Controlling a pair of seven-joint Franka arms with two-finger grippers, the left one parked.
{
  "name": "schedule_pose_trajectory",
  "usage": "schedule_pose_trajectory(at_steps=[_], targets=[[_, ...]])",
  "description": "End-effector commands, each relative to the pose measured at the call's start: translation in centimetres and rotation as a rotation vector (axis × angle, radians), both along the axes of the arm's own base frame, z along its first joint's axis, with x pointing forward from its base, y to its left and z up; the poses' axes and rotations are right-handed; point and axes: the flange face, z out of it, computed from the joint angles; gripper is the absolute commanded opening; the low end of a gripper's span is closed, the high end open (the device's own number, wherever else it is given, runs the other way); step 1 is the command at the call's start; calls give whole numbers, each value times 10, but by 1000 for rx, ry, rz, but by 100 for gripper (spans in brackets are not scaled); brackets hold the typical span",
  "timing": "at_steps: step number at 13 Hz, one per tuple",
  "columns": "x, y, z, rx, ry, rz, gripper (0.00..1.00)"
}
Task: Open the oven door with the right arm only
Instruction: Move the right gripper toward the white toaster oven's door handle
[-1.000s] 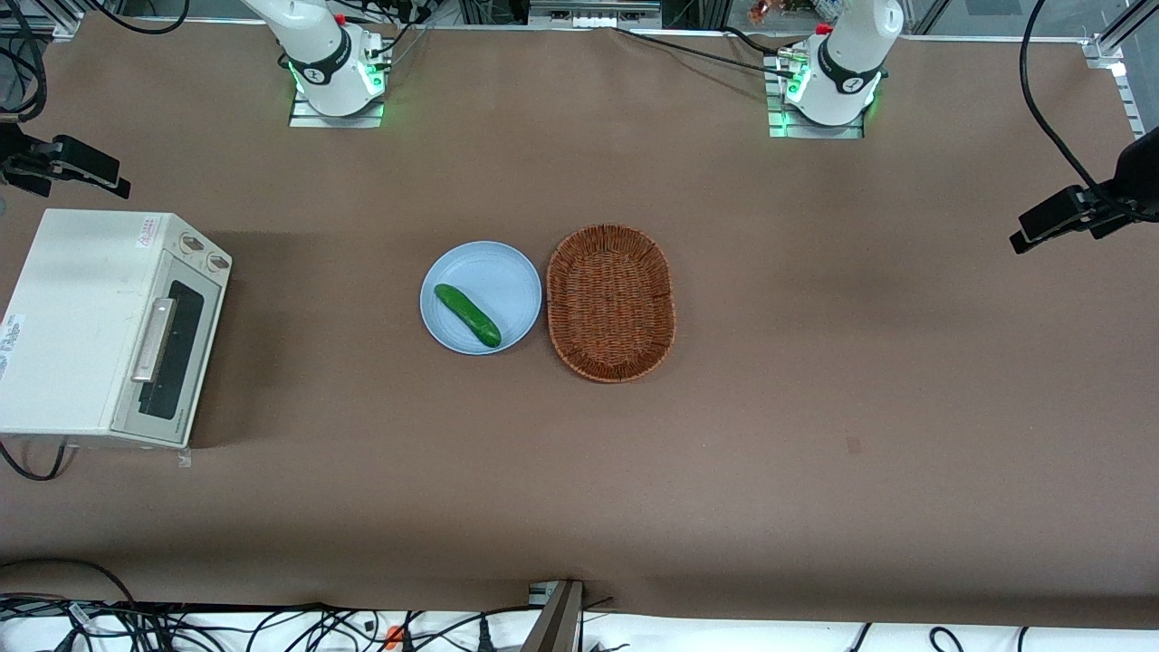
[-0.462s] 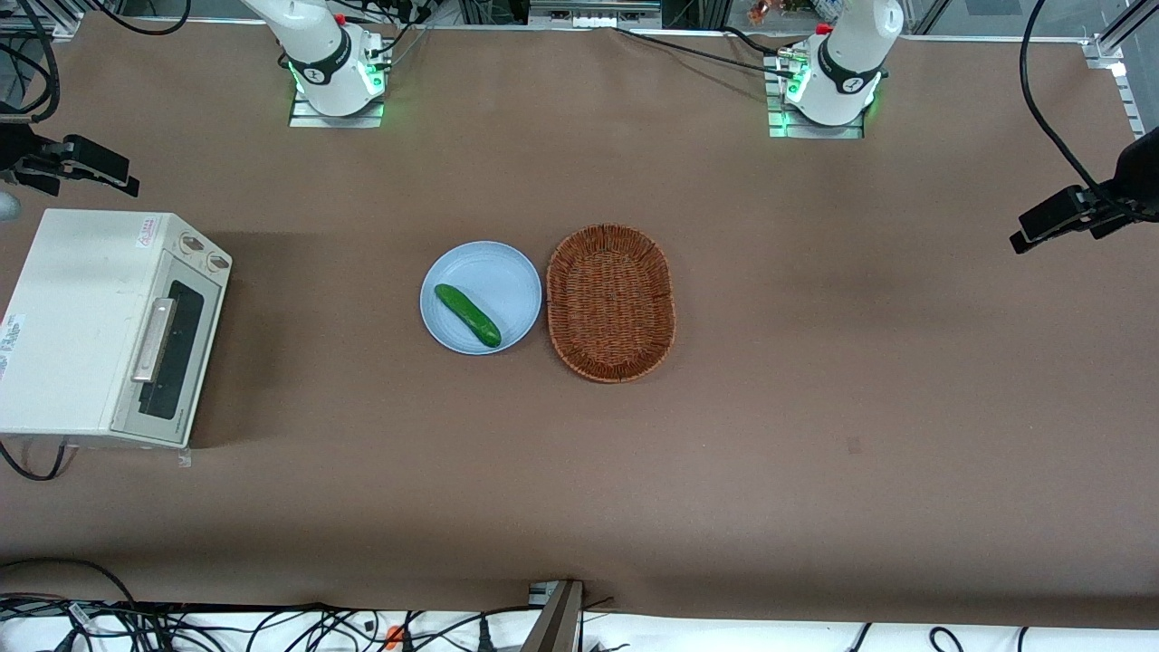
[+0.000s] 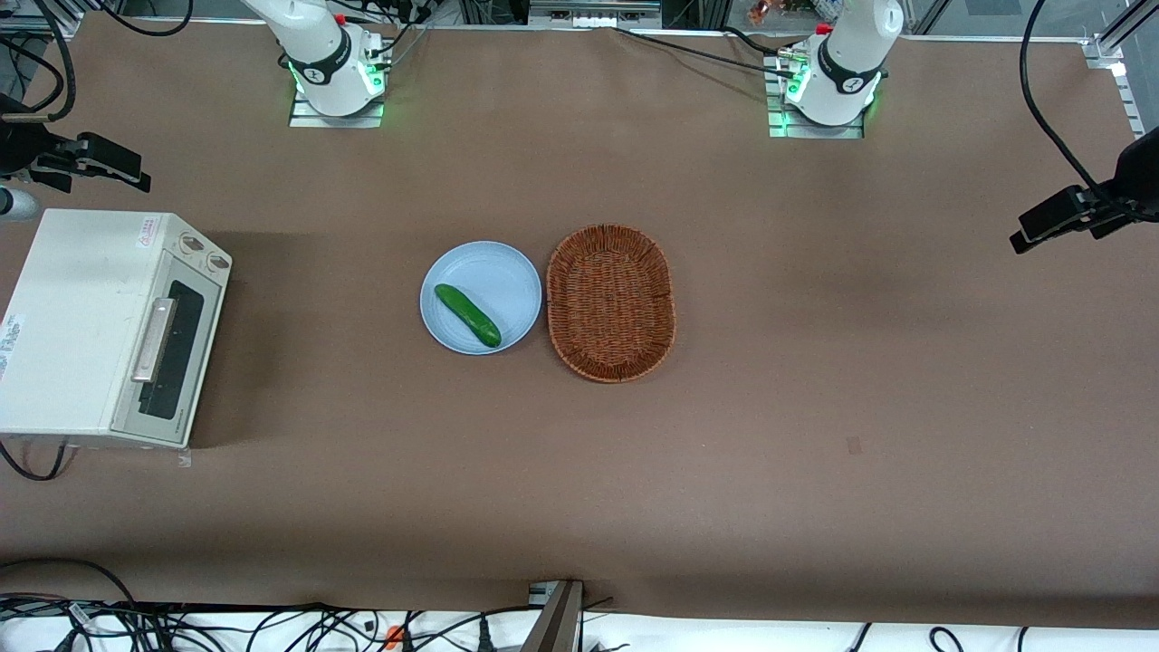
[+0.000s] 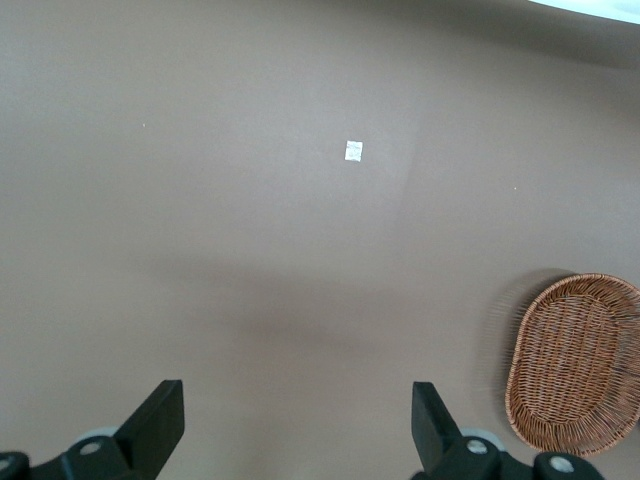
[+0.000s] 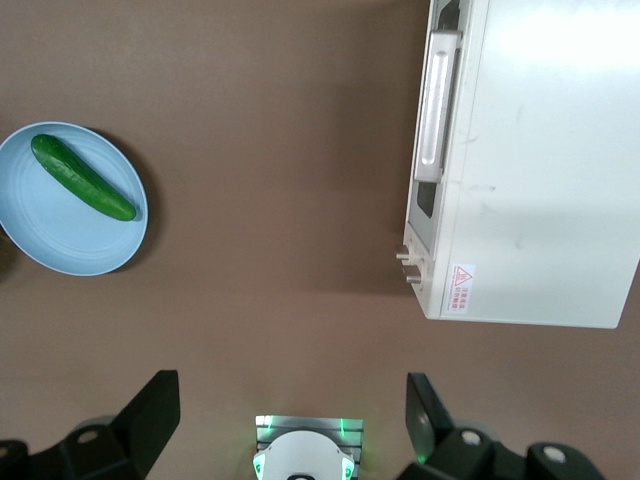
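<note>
Now, you're looking at the oven door (image 3: 170,360) sitting fully closed on the cream toaster oven (image 3: 72,317) at the working arm's end of the tabletop (image 3: 815,407), its long silver bar handle (image 3: 152,340) running along the door's upper edge. You're wanting to come down onto the middle of that bar, hook or pinch it squarely, then pull in an arc about the door's lower hinge, not straight out, or the light oven may be sliding. Farther from the camera, your gripper (image 5: 285,415) is hanging high above the tabletop near the oven's knob end, looking straight down, fingers (image 5: 150,410) standing wide apart and holding nothing. Farther still, the right arm (image 3: 312,41) is rising from its base.
</note>
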Motion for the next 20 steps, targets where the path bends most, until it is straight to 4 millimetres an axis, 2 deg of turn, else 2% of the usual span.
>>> schedule_pose_trajectory(at_steps=[1,9,10,12,14,17,18,20], targets=[[0,2,-2,-14,20,11,100],[0,2,-4,-16,23,12,100],[3,11,-9,-22,31,22,96],[12,39,-27,-107,63,34,75],[19,65,-50,-141,99,45,43],[41,98,-112,-287,174,131,7],[46,106,-130,-342,193,163,2],[58,106,-164,-413,220,196,0]])
